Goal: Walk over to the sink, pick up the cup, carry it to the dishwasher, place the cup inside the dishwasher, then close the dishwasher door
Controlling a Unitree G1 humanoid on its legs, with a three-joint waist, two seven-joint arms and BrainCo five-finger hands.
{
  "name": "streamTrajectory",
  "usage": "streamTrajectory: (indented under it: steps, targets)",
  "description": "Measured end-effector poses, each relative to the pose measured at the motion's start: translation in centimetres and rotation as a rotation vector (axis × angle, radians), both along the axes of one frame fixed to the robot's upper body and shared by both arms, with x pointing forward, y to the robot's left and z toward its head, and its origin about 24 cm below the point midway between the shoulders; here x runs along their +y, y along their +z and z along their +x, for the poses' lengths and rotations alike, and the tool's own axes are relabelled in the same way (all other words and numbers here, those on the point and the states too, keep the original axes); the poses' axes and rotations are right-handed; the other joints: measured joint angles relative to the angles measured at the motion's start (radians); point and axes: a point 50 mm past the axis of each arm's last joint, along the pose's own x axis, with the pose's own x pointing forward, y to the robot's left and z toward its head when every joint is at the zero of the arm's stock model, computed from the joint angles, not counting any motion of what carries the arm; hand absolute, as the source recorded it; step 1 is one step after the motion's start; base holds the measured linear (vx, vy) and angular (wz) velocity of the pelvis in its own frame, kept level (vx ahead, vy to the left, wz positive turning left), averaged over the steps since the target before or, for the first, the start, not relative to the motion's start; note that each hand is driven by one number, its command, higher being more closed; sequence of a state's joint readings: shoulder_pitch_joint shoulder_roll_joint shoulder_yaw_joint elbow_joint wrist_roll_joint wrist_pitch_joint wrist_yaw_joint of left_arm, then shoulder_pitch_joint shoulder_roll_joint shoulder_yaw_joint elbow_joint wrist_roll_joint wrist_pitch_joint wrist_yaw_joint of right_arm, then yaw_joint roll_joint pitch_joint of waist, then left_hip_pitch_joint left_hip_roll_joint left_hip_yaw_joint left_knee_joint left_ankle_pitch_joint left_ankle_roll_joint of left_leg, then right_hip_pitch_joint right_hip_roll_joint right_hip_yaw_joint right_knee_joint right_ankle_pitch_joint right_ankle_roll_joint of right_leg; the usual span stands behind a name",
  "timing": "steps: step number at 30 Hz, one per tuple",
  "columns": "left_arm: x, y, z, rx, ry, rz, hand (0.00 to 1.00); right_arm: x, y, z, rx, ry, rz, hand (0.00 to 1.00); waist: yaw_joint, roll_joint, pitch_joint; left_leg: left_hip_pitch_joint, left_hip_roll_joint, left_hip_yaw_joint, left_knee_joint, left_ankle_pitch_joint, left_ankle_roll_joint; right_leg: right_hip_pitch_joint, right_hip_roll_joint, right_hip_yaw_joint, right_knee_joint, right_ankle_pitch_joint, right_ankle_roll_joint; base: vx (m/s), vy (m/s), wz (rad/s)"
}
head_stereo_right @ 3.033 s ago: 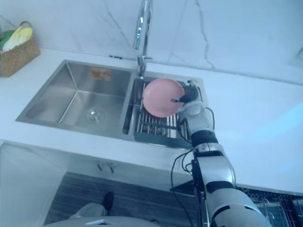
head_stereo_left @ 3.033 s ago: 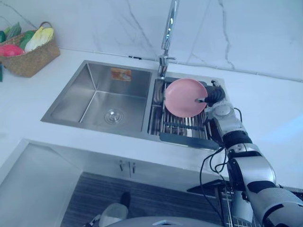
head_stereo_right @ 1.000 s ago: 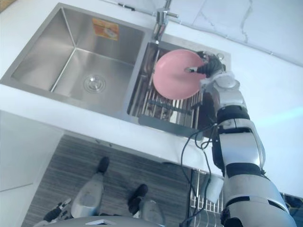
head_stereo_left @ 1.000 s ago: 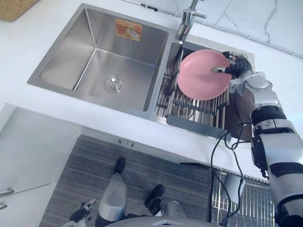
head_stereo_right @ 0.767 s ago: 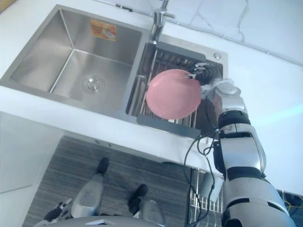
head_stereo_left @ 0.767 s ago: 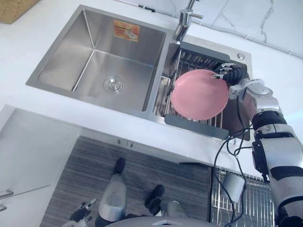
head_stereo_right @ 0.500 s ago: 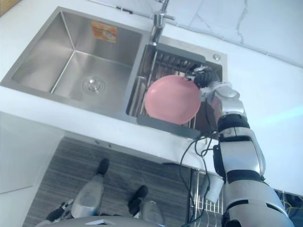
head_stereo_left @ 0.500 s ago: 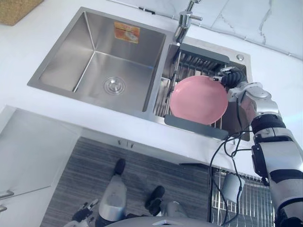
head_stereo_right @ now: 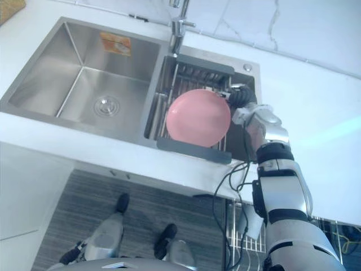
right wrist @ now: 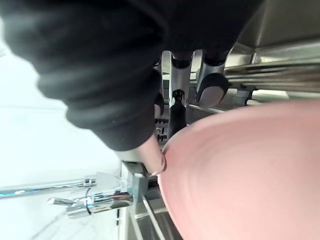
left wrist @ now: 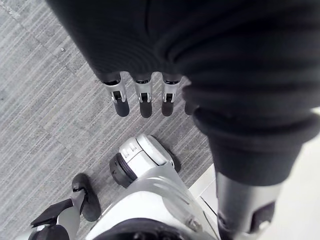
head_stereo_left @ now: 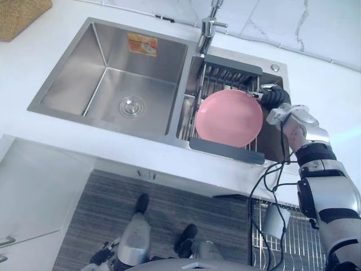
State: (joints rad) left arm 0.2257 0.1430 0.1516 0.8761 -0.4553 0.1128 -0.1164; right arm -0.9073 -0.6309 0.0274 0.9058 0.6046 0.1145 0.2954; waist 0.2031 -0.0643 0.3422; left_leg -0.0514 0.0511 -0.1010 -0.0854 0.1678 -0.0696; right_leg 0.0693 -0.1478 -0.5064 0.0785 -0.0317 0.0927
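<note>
A pale cup shows on the dishwasher rack; a round pink plate is tilted over the dish rack in the sink's right basin. My right hand is shut on the plate's right rim. In the right wrist view its fingers curl behind the plate while the thumb presses on the front of the rim. I cannot tell whether the plate rests on the rack or hangs just above it. My left hand hangs low over the floor with straight fingers, holding nothing.
The steel sink's left basin has a drain and a sticker. A faucet stands behind the divider. A wicker basket sits far left on the white counter. A wire dishwasher rack shows at the lower right.
The right hand's fingers curled tighter on the plate's rim. The plate came from the back of the rack toward its front edge and lies flatter. The camera shifted a little.
</note>
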Motion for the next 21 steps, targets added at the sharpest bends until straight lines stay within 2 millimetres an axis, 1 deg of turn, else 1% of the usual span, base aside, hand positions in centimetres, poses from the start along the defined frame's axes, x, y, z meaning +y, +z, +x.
streamTrajectory:
  steps: [4,6,9,10,13,15,18,19,21]
  targets:
    - [-0.3,-0.1,-0.2,0.004,0.000,-0.005,0.00,1.1,0.4,0.1,-0.045,0.009,0.042,1.00,-0.004,0.008,-0.021,0.000,0.000,0.001,0.000,-0.001,-0.001,0.002,0.001,0.000,-0.007,0.003,0.001,0.00,0.000,0.00]
    - [-0.2,-0.1,-0.2,0.008,-0.002,-0.002,0.00,1.4,0.2,0.2,-0.051,-0.030,0.090,1.00,-0.005,0.008,-0.036,0.000,0.000,0.001,0.000,-0.002,-0.002,0.005,0.003,0.000,-0.014,0.006,0.001,0.00,0.000,0.00]
    - [-0.2,-0.1,-0.4,0.013,-0.001,-0.001,0.00,1.6,0.3,0.3,-0.057,-0.073,0.109,1.00,-0.007,0.009,-0.047,0.001,0.002,0.001,0.000,-0.002,-0.002,0.009,0.006,0.000,-0.023,0.012,0.001,0.00,0.000,0.00]
    - [-0.2,-0.1,-0.4,0.015,-0.001,-0.001,0.00,1.6,0.8,0.2,-0.084,-0.097,0.147,1.00,-0.009,0.009,-0.047,0.004,0.002,0.001,0.000,-0.002,-0.002,0.017,0.007,-0.001,-0.032,0.018,0.002,0.00,0.000,0.00]
    - [-0.2,-0.2,-0.6,0.022,0.001,0.000,0.00,1.2,1.6,0.1,-0.122,-0.142,0.185,1.00,-0.011,0.010,-0.049,0.019,0.001,0.007,0.000,-0.004,-0.002,0.037,0.010,0.001,-0.050,0.026,0.001,-0.01,0.004,-0.03]
    - [-0.3,-0.2,-0.7,0.026,0.002,0.001,0.00,1.1,1.5,0.0,-0.122,-0.148,0.191,1.00,-0.012,0.009,-0.058,0.019,0.001,0.011,0.000,-0.006,-0.003,0.037,0.010,0.003,-0.055,0.027,-0.001,-0.01,0.007,-0.06]
    - [-0.3,-0.3,-1.2,0.041,-0.005,0.005,0.00,1.1,1.1,0.0,-0.095,-0.138,0.191,1.00,-0.022,0.010,-0.074,0.019,0.001,0.020,0.000,-0.009,-0.002,0.037,0.013,0.010,-0.066,0.033,-0.005,-0.01,0.010,-0.08]
    - [-0.3,-0.3,-1.3,0.043,-0.008,0.008,0.00,1.1,0.9,0.0,-0.084,-0.136,0.191,0.00,-0.024,0.010,-0.075,0.019,0.001,0.021,0.000,-0.010,-0.003,0.037,0.014,0.011,-0.068,0.034,-0.005,-0.01,0.007,-0.05]
    - [-0.3,-0.3,-1.3,0.051,-0.007,0.015,0.00,1.2,0.2,-0.3,-0.050,-0.118,0.183,0.00,-0.027,0.012,-0.079,0.019,0.001,0.023,0.000,-0.011,-0.004,0.038,0.015,0.013,-0.072,0.037,-0.006,0.00,0.002,-0.02]
